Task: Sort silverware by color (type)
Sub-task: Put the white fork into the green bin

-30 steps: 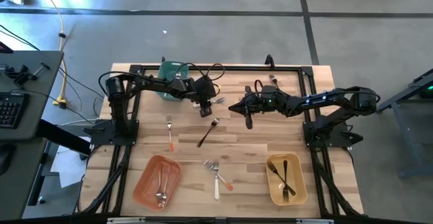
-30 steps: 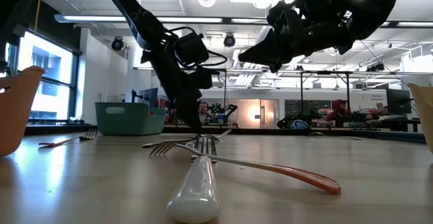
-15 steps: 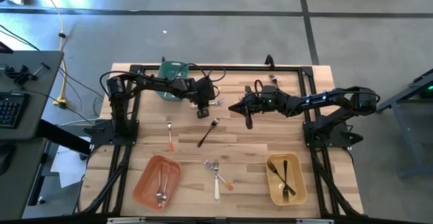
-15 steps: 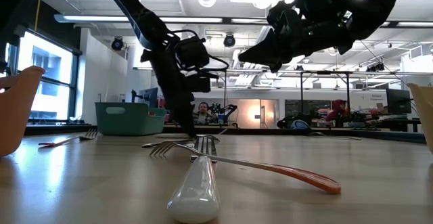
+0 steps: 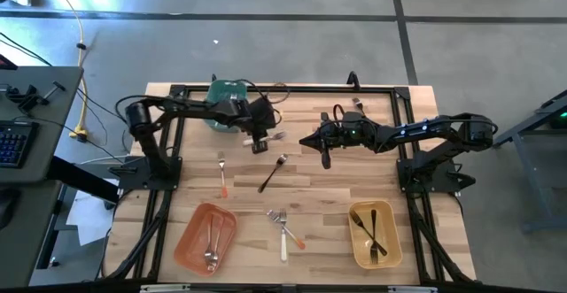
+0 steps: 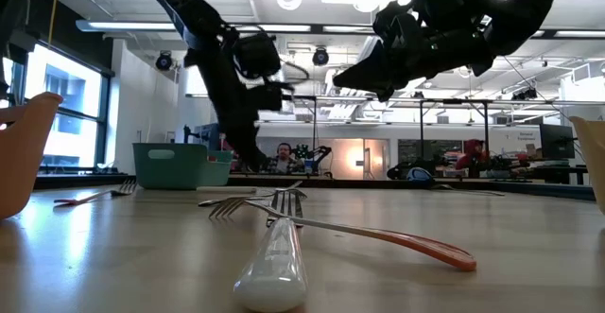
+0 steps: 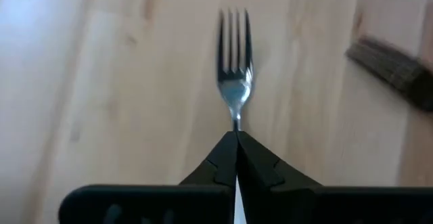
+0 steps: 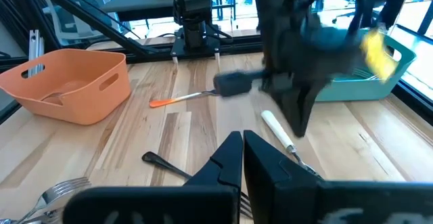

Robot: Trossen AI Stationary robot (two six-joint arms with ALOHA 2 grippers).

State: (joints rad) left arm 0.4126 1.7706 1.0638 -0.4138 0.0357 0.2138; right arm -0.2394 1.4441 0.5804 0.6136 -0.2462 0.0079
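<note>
Lifted since a sec ago: left gripper (image 5: pixel 257 142), jaws shut on nothing above a white-handled fork (image 7: pixel 234 75), has pulled back toward the left w/ the fork on the bench (image 5: pixel 328 222), tines pointing right.

Left to right: teal bin (image 5: pixel 227 96) at far edge; orange-handled fork (image 5: pixel 221 174) lying alone on bench; orange bin (image 5: pixel 205 237) at near left w/ silver pieces inside; black fork (image 5: pixel 272 173) mid-bench, near that white-handled fork; small pile of forks (image 5: pixel 283 227) at near centre, one white-handled, one orange-handled; right gripper (image 5: pixel 324 158) hovers above mid-bench, jaws pressed together, holding nothing; yellow bin (image 5: pixel 374 234) at near right w/ black utensils crossed inside.
</note>
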